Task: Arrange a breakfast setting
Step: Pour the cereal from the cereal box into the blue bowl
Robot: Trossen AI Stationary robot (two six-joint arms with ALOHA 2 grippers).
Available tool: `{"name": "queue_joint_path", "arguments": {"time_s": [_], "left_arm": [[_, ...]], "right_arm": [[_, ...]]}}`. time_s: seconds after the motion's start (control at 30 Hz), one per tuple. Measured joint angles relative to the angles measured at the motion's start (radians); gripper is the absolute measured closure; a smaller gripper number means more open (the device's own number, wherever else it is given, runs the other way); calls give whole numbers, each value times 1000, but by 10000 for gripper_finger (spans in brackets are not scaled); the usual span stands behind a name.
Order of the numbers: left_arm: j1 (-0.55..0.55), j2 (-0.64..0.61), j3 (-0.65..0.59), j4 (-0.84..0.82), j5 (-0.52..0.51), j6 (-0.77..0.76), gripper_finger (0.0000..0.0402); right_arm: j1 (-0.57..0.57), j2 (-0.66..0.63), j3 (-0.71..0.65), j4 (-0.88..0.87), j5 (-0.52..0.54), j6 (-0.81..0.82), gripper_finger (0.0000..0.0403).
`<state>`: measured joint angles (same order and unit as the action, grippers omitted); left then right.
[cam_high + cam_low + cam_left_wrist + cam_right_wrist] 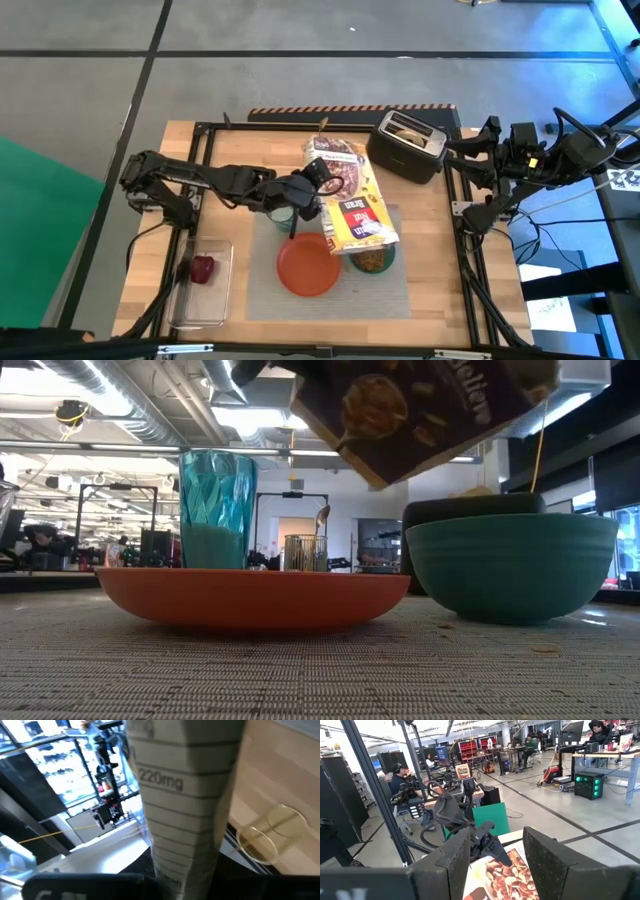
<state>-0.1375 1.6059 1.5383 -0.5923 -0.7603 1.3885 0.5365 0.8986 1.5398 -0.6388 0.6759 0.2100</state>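
My left gripper (320, 182) is shut on the cereal box (358, 205), which it holds tilted above the teal bowl (373, 260). Brown cereal (372, 263) lies in the bowl. The bowl and the orange plate (307, 266) stand on the grey placemat (400, 300). The pale blue cup (283, 212) stands behind the plate, under my left arm. A red fruit (203, 268) lies in a clear tray (200, 300) at the near left. My right gripper (495, 862) is open and empty at the table's far right, beside the toaster. My left gripper holds the cereal box by its left long side, coming level from the table's left. The printed side panel (180, 845) fills the middle of its wrist view, between the fingers. The box is lifted clear and slants down, its lower end (400, 455) over the bowl (510, 565).
The black toaster (408, 144) stands at the far right of the table. In the low view a small jar with a gold spoon handle (320, 520) shows behind the plate (250, 595). People and desks show in the room beyond the table.
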Motion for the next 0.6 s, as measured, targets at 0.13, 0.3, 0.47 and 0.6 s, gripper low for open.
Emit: {"name": "queue_joint_path", "arguments": {"time_s": [0.13, 0.3, 0.47, 0.6], "left_arm": [[14, -3, 0, -39, 19, -27, 340], [35, -2, 0, -84, 73, -78, 340], [57, -2, 0, -81, 119, -105, 340], [73, -2, 0, -84, 136, -106, 340]], "right_arm": [[0, 0, 0, 1, 13, -4, 229], [0, 0, 0, 1, 14, -6, 229], [0, 0, 0, 1, 15, -6, 229], [0, 1, 0, 1, 39, -7, 229]]}}
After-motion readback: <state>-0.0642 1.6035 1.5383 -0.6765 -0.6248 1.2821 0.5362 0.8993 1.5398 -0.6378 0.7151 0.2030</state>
